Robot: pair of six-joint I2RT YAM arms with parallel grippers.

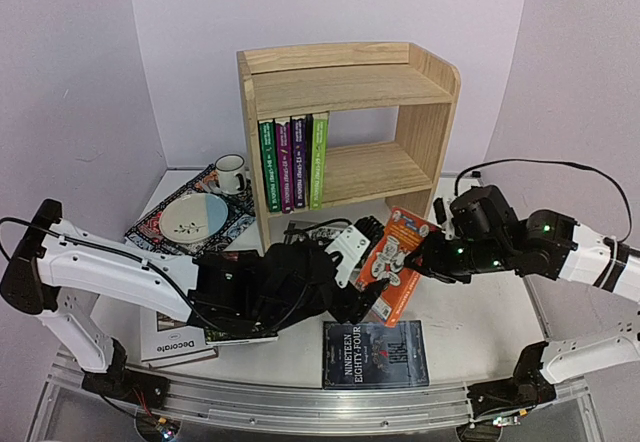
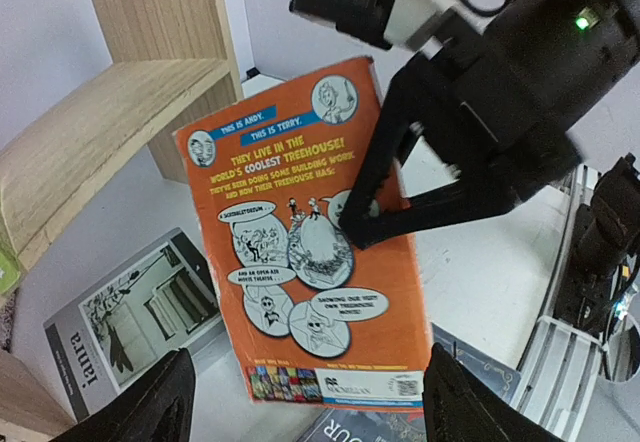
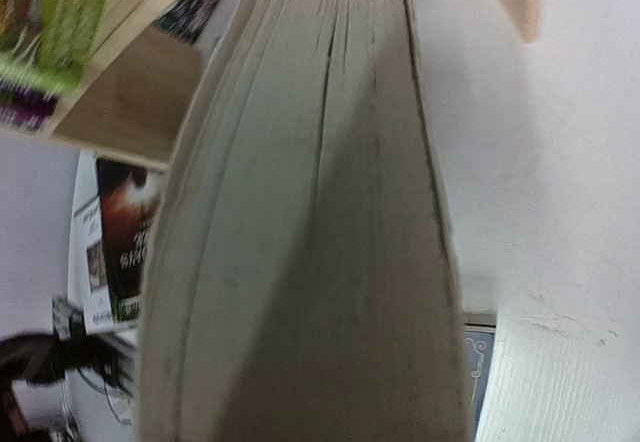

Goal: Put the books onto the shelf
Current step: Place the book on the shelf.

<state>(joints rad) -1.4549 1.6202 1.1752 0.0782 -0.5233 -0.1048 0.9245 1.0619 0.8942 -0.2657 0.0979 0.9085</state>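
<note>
The orange book (image 1: 393, 264) is clamped by the right gripper (image 1: 426, 257). The left gripper (image 2: 305, 414) is spread wide at its lower edge.

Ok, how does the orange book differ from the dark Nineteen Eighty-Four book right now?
The orange book is held up on end, tilted, by the right gripper; the dark book lies flat on the table near the front edge, untouched. The orange book has a bright cartoon cover; the dark book has a near-black one with pale lettering. Neither is on the shelf.
</note>
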